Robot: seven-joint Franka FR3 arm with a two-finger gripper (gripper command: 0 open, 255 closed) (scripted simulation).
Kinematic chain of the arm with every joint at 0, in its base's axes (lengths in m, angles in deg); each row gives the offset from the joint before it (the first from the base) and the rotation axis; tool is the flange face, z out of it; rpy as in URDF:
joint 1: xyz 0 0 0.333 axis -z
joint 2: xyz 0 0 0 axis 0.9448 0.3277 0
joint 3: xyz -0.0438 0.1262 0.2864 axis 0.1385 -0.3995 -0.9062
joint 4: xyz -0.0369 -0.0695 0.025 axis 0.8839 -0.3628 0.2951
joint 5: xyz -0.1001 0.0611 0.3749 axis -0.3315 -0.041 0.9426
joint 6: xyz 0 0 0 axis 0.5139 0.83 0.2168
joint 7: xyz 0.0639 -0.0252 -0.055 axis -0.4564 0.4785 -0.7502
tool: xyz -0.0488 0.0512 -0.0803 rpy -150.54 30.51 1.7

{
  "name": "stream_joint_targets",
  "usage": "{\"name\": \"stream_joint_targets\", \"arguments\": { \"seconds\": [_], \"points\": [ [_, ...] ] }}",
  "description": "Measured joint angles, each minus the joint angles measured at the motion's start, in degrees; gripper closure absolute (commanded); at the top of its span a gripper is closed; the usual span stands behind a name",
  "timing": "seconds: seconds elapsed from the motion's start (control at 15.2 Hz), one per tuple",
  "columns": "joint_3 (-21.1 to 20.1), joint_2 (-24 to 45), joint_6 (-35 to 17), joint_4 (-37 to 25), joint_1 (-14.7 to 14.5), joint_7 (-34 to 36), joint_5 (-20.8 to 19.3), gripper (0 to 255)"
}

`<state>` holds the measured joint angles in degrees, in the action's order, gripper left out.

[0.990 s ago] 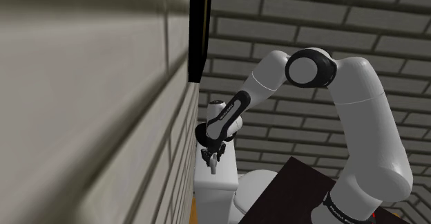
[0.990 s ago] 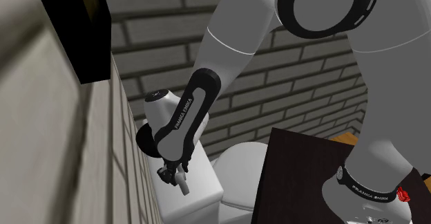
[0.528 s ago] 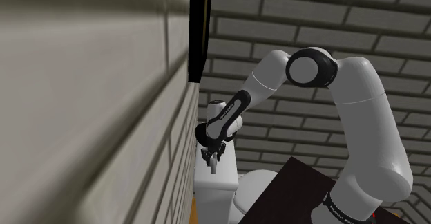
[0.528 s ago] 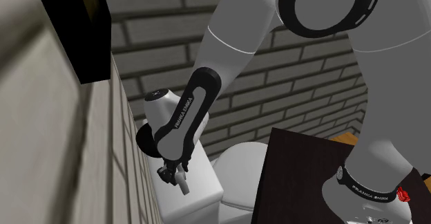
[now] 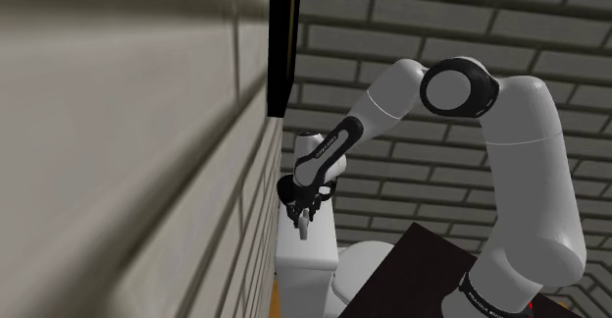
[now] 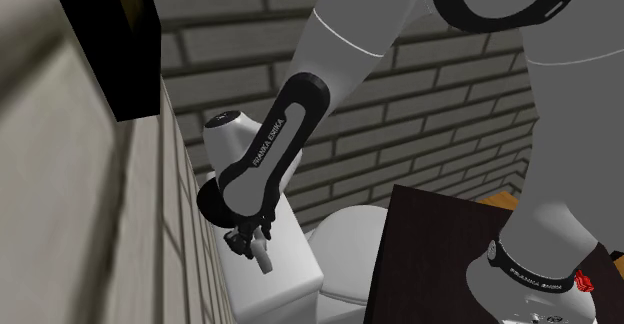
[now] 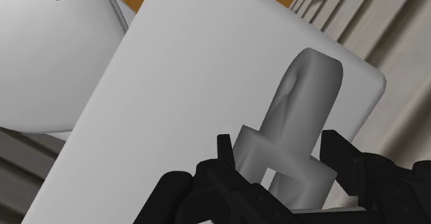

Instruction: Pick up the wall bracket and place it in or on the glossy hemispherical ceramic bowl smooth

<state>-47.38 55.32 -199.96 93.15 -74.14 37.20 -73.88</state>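
Note:
The wall bracket (image 7: 304, 112) is a small grey piece with a rounded peg and a flat collar. My gripper (image 7: 281, 162) is shut on it at the collar, one black finger on each side. In the shoulder view the gripper (image 5: 302, 214) hangs close to the brick wall, with the bracket (image 5: 305, 231) pointing down just above the white toilet tank's lid (image 5: 306, 257). The second exterior view shows the gripper (image 6: 249, 245) and the bracket (image 6: 263, 263) over the same lid (image 6: 290, 272). A rounded white toilet bowl (image 5: 359, 267) sits in front of the tank.
A brick wall (image 5: 147, 169) runs close along the shoulder view's left, with a black panel (image 5: 282, 41) on it above the gripper. The dark stand top (image 5: 432, 277) lies at the lower right. The toilet seat (image 6: 350, 257) sits between the tank and the stand (image 6: 440, 242).
The arm's elbow has swung up and to the right, and the forearm leans flatter. The gripper, still holding the bracket, has risen a little above the tank lid.

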Motion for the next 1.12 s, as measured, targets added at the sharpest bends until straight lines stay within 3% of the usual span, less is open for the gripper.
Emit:
{"name": "stream_joint_targets", "arguments": {
  "seconds": [1.12],
  "points": [
    [-0.12,-10.94,10.1,0.82,0.18,0.51,0.05,255]
  ]
}}
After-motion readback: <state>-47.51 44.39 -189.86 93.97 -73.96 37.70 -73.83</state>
